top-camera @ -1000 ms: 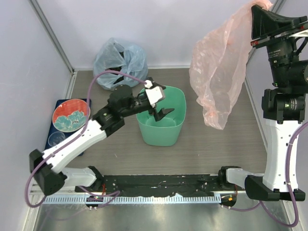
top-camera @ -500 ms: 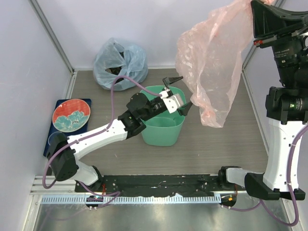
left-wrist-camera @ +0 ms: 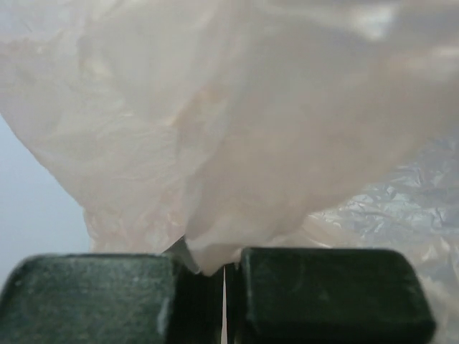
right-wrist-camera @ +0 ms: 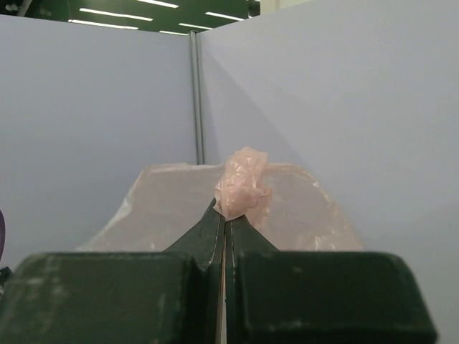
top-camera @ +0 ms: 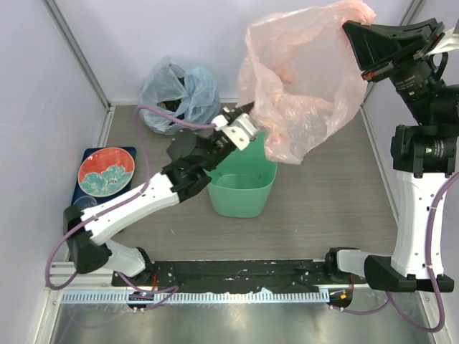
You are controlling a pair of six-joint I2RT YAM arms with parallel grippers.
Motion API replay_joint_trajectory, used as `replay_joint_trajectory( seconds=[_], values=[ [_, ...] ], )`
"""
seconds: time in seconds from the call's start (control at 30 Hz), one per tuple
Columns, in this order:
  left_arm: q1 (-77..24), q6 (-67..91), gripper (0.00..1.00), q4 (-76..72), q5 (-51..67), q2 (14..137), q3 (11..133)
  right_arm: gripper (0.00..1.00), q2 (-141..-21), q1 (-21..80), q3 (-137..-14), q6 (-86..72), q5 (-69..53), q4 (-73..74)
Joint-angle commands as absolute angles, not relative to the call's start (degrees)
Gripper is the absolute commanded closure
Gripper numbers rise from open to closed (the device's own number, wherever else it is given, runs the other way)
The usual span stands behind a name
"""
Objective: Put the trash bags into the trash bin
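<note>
Jaws (both pairs) clamp the pink bag (top-camera: 301,79).

A robot lab cell: plain white partition walls (top-camera: 179,36), aluminium corner posts (top-camera: 77,50), ceiling strip lights (right-wrist-camera: 107,13) beyond.

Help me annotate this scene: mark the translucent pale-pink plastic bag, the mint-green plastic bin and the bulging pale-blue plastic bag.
translucent pale-pink plastic bag (top-camera: 301,79), top view, crinkled middle panel.
mint-green plastic bin (top-camera: 240,199), top view, near outer wall.
bulging pale-blue plastic bag (top-camera: 161,93), top view, left bulge.
</note>
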State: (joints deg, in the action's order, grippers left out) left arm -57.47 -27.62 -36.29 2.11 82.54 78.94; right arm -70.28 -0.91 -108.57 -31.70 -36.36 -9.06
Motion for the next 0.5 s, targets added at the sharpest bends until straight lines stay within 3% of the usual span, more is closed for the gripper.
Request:
replay_joint_trajectory(
  seconds=[0.0,0.23,0.47],
  values=[
    [-57.5,-25.3,1.00,-29.7,0.5,74.7,82.2,0.99,-70.8,-0.9,-108.0,-36.7,-44.0,-12.9],
    [-57.0,-10.9,1.00,-7.1,1.4,67.3,89.5,0.99,-70.3,-0.5,-104.8,-40.9,-51.4,-13.4],
    [-56.1,-1.9,1.00,5.1,1.6,65.7,91.0,0.99,-66.3,-0.5,-99.1,-39.5,-54.6,2.5]
  ],
)
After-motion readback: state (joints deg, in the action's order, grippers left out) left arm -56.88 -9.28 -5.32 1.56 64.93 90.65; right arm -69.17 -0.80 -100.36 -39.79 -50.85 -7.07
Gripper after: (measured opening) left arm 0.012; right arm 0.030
